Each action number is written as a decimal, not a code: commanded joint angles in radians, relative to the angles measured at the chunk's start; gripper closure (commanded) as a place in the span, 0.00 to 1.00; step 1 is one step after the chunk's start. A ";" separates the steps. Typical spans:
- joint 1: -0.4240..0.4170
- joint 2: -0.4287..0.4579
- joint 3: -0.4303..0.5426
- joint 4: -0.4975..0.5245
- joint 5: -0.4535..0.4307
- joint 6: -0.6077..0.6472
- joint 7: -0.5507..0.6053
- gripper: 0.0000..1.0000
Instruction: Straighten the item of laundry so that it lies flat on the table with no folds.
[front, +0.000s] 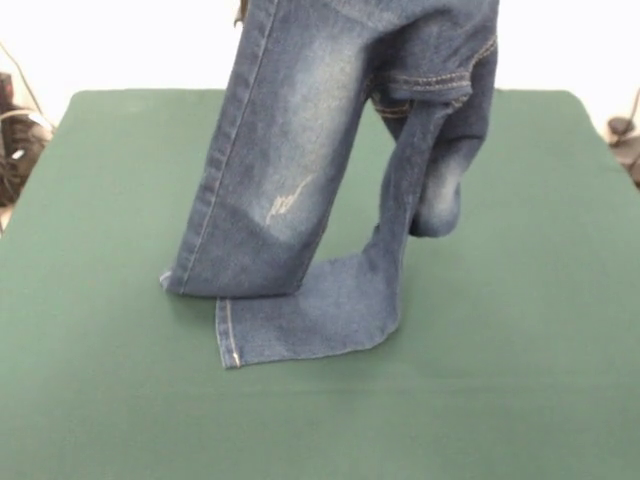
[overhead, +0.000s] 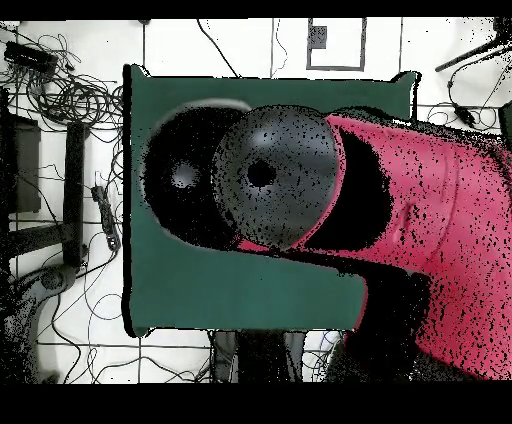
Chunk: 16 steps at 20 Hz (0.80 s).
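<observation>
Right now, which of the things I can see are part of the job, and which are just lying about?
Part of the job:
- the jeans, hanging lifted, with only the leg ends resting on the table
- the green table
- the red arm above the table; its gripper is not visible

Just lying about:
- the tangled cables on the floor beside the table

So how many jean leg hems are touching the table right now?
2. One leg hem rests upright on the table; the other leg hem lies flat in front of it, nearer the camera. The waist goes out of frame.
</observation>
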 joint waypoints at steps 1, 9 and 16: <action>-0.011 -0.076 -0.006 0.354 0.062 -0.189 0.086 1.00; -0.058 -0.129 0.006 0.537 0.114 -0.388 0.027 1.00; -0.101 -0.159 0.042 0.672 0.155 -0.558 -0.006 1.00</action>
